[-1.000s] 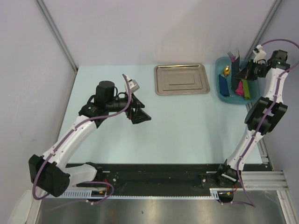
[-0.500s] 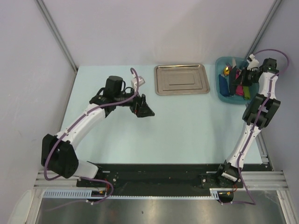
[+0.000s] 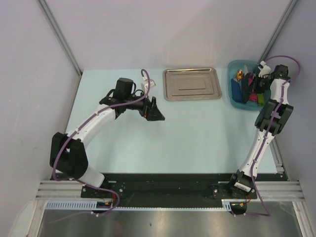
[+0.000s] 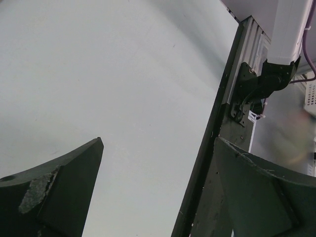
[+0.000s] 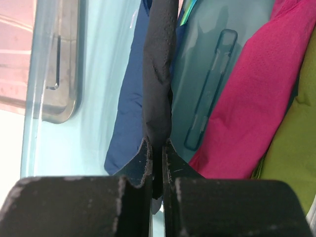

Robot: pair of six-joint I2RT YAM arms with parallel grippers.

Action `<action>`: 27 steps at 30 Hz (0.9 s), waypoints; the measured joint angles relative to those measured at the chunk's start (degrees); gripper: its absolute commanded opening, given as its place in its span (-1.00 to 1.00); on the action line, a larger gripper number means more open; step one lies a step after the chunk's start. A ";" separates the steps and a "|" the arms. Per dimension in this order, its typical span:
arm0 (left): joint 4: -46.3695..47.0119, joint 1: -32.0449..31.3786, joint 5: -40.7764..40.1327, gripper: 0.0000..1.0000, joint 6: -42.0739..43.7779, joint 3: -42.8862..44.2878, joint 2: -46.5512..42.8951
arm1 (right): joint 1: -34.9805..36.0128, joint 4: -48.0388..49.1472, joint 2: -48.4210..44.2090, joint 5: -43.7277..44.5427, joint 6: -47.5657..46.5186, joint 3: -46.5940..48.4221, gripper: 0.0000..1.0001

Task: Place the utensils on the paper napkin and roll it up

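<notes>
Both arms reach out over the table. The left gripper point(image 3: 153, 111) hovers, fingers spread. The right gripper point(image 5: 157, 148) pinches the paper napkin point(image 5: 158, 74) at the blue bin point(image 3: 232, 88), upper right. Spreading it, adding utensils and rolling all remain.

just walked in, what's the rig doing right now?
The right gripper is shut on the edge of the black napkin, at the blue bin in the far right corner, between a blue cloth and a pink cloth. The left gripper hangs open over the table, left of the steel tray, holding nothing. The napkin is not yet laid out, and neither gripper holds a utensil.
</notes>
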 measured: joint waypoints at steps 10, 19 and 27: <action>-0.81 0.11 0.98 0.99 -0.96 2.67 2.45 | 1.16 1.11 1.18 0.28 0.17 0.76 -1.00; -1.66 0.79 1.20 0.99 -1.03 3.50 3.52 | 1.60 2.10 2.12 0.90 2.75 1.27 -0.79; -1.57 0.79 1.62 0.99 -2.49 4.74 4.79 | 2.10 3.61 2.34 4.13 2.99 1.27 -0.39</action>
